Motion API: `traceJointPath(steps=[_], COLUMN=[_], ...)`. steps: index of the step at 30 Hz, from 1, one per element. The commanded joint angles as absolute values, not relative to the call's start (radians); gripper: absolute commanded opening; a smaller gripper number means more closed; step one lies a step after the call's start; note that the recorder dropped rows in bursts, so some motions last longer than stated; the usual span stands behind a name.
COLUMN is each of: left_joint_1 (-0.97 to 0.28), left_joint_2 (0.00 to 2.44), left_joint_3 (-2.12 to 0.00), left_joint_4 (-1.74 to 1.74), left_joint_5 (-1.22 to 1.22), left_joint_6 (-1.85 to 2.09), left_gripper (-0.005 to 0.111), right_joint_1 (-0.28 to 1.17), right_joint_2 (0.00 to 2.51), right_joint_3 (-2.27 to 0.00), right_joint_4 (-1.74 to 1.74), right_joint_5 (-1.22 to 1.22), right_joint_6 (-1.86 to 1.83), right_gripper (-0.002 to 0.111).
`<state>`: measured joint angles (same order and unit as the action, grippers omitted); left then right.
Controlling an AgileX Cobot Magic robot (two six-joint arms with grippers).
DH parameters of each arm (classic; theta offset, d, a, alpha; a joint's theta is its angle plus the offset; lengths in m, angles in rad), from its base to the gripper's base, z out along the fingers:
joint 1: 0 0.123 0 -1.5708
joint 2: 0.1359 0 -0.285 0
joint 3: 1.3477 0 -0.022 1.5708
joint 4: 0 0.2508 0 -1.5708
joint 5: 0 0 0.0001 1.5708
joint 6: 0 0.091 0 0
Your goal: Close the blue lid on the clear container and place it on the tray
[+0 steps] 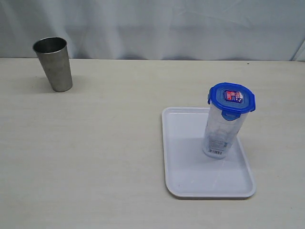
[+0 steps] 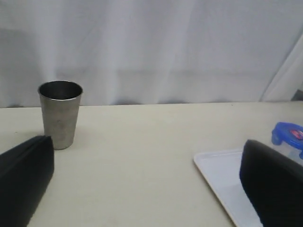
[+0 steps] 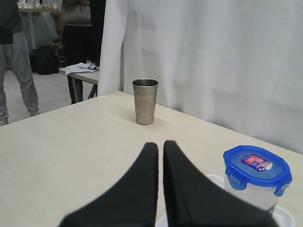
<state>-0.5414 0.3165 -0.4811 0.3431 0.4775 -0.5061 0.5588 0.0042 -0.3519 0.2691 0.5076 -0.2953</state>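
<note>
Since the clear container (image 1: 220, 136) stands upright on the tray (image 1: 183, 171), long axis vertical and base on the tray floor toward its far right part, I judge the placing done; any coming move turns only on getting clear without tipping it. The right hand (image 3: 161, 144) is the nearer one. In its wrist view the container rises close beyond the fingertips and off to one side of their line, so a straight retreat should miss it. That hand's two black fingers lie pressed together, with only a thin seam between them, and grip nothing. The left hand (image 2: 147, 142) is spread wide and empty, and only an edge of the blue lid (image 1: 232, 98) peeks past one of its fingers. Neither hand shows in the exterior view.

The lid sits level on the container's mouth, red-and-white sticker up. Its visible flaps hang folded down, though whether all are latched I cannot tell. A steel tumbler (image 1: 54, 63) stands well apart, at the tabletop's (image 1: 105, 143) far left.
</note>
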Motion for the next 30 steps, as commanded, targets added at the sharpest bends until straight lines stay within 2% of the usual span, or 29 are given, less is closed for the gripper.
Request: traceJointPath(steps=[1,6,12,20,30], left_joint_1=[-0.486,-0.364,-0.225,-0.194,-0.128], left_joint_2=[0.311,0.304,0.217,0.005,0.0], left_joint_3=[-0.48,-0.48,-0.428,-0.247,-0.105], left_joint_4=[0.085,-0.196,-0.236,-0.065,-0.039], left_joint_5=[0.426,0.409,0.386,0.249,0.139], left_joint_6=[-0.189,0.171,0.183,0.053,0.051], left_gripper=[0.105,0.105,0.105,0.105,0.105], right_joint_1=[0.56,0.56,0.56,0.56,0.56], right_joint_2=[0.0,0.0,0.0,0.0,0.0], right_joint_3=[-0.35,-0.35,-0.35,-0.35,-0.35], right_joint_4=[0.264,0.264,0.264,0.264,0.266], right_joint_5=[0.51,0.51,0.51,0.51,0.507], right_joint_6=[-0.291,-0.291,-0.291,-0.291,-0.291], right_gripper=[0.005,0.005,0.005,0.005,0.005])
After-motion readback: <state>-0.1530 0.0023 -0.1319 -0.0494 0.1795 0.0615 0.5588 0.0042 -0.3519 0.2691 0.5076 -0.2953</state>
